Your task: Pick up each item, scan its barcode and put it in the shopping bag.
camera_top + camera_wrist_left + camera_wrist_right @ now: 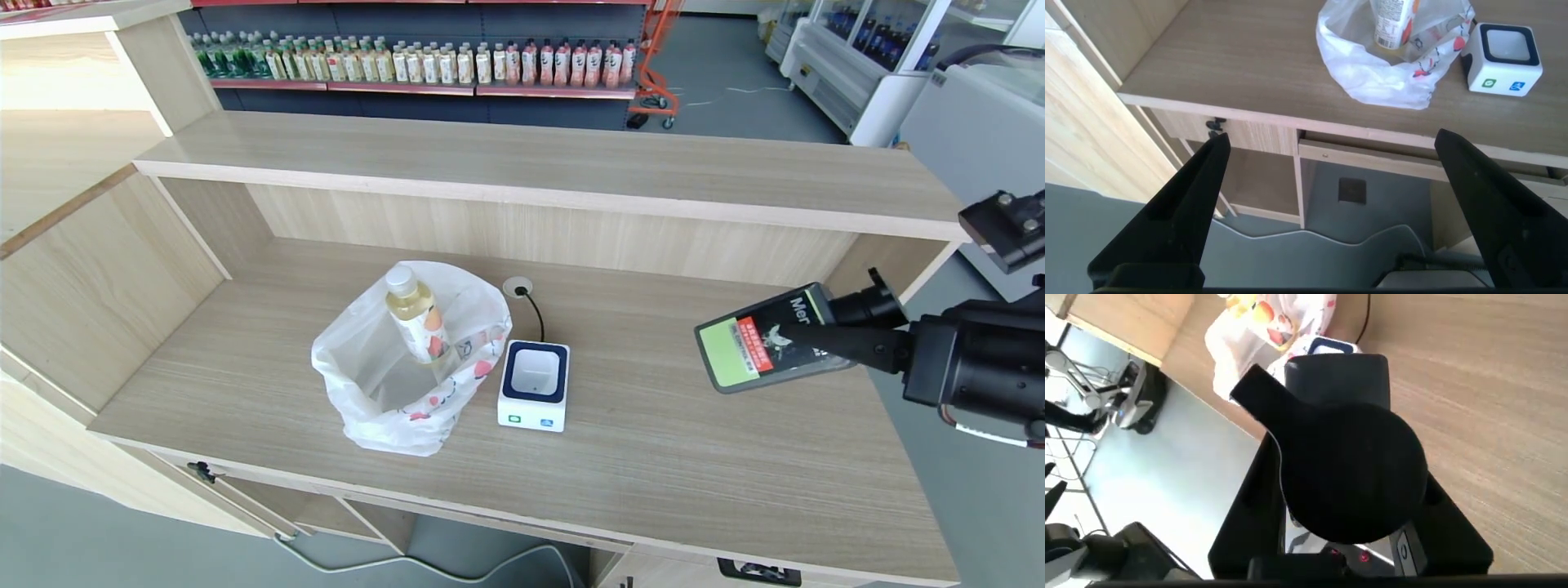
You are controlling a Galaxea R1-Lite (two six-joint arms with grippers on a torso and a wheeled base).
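Note:
A white printed shopping bag stands open on the counter with a clear bottle of yellow drink upright inside. Just right of the bag sits the white barcode scanner with its dark window facing up. My right gripper is shut on a flat black packet with a green and red label, held in the air above the counter's right side, well right of the scanner. In the right wrist view the packet hides most of the scanner. My left gripper is open and empty, out past the counter's front edge.
A raised wooden ledge runs along the back and a side wall closes the left. The scanner's black cable leads to a grommet behind it. A drawer front sits under the counter edge.

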